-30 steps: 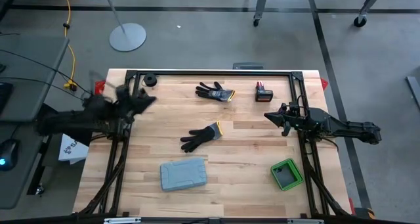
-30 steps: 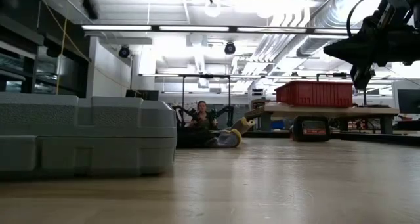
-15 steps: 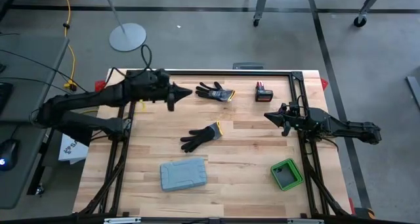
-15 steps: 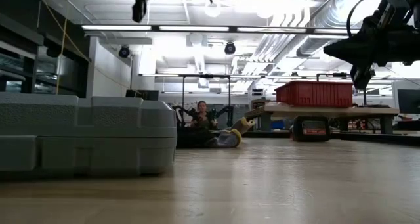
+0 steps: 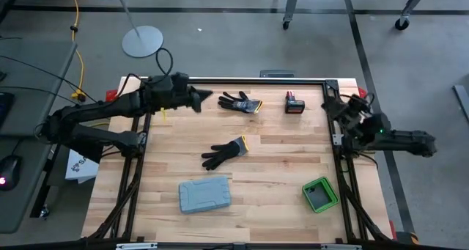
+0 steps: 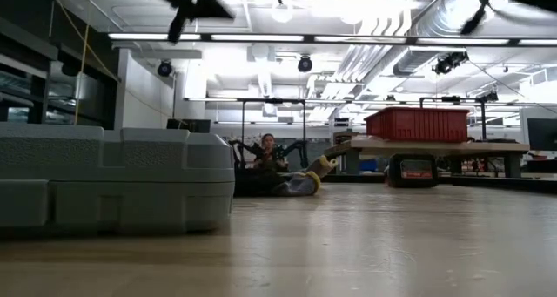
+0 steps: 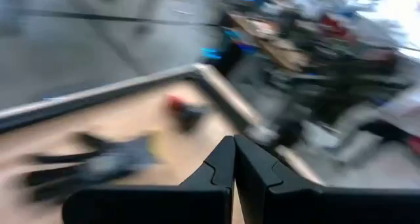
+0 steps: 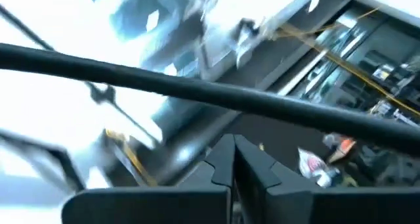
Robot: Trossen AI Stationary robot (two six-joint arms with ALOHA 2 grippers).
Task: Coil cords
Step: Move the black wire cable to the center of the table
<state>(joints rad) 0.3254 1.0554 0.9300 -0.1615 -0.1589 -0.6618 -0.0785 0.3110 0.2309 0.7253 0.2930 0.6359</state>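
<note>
The cords show at the top left of the high view; the far left corner of the table lies under my left arm in the high view. My left gripper (image 5: 208, 98) hangs shut above the table's far left part, pointing toward the table's right at a black glove (image 5: 240, 102). In its wrist view its shut fingers (image 7: 233, 159) aim past the blurred glove (image 7: 98, 163). My right gripper (image 5: 330, 103) is shut too, raised at the far right corner and tipped upward. Its wrist view (image 8: 233, 155) looks at the ceiling. Both grippers are dark blurs at the low view's top edge.
A second black glove (image 5: 226, 152) lies mid-table. A grey case (image 5: 205, 194) sits near the front and a green box (image 5: 319, 194) at the front right. A red-and-black battery (image 5: 294, 103) lies at the far right. A black rail frame (image 5: 242, 81) borders the table.
My left gripper has swung from the table's left edge toward the right along the far edge, sinking slightly and levelling out, then nearly stopped short of the far glove. In the last half second my right gripper has risen, tipped upward and drawn toward the far right corner. Both stayed shut.
</note>
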